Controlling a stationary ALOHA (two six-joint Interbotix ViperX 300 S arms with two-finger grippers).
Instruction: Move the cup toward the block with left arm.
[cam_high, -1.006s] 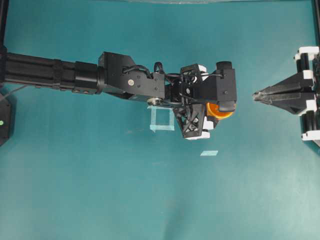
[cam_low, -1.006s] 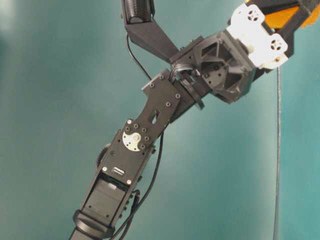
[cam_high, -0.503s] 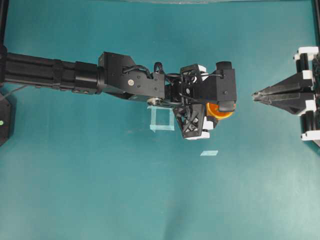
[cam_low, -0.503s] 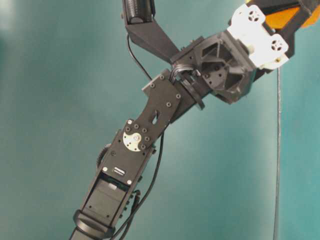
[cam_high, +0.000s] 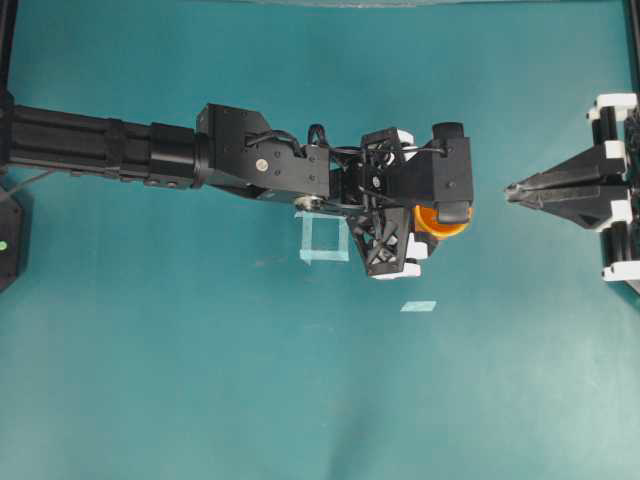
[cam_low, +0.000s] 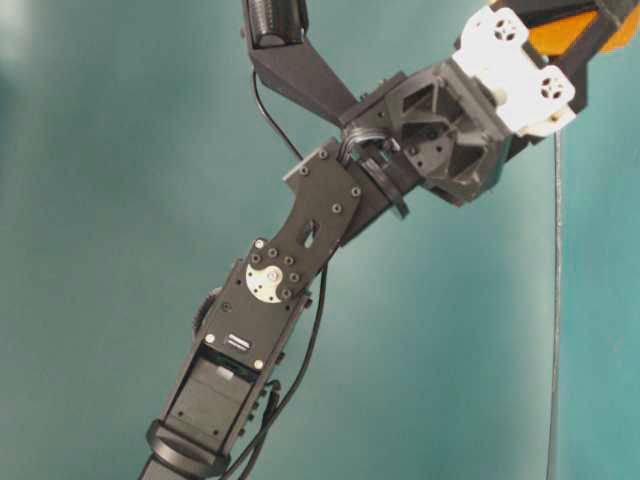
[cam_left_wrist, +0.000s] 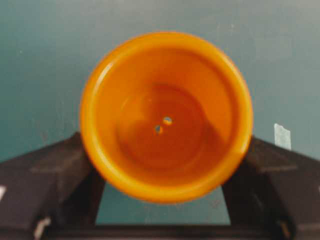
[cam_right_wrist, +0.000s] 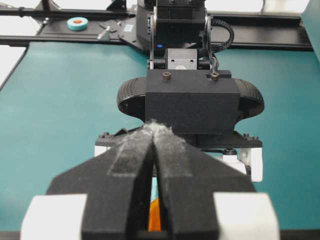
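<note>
The orange cup sits between the fingers of my left gripper, mostly covered from above by the black wrist. In the left wrist view the cup faces mouth-up, two small holes in its base, and the black fingers press its sides: the gripper is shut on it. The table-level view shows the cup held up at the top right. My right gripper rests at the right edge, tips together, pointing at the cup. The block is hidden.
A pale tape square outline lies under the left wrist, and a short tape strip lies below the cup. The left arm stretches in from the left edge. Teal table surface surrounds everything.
</note>
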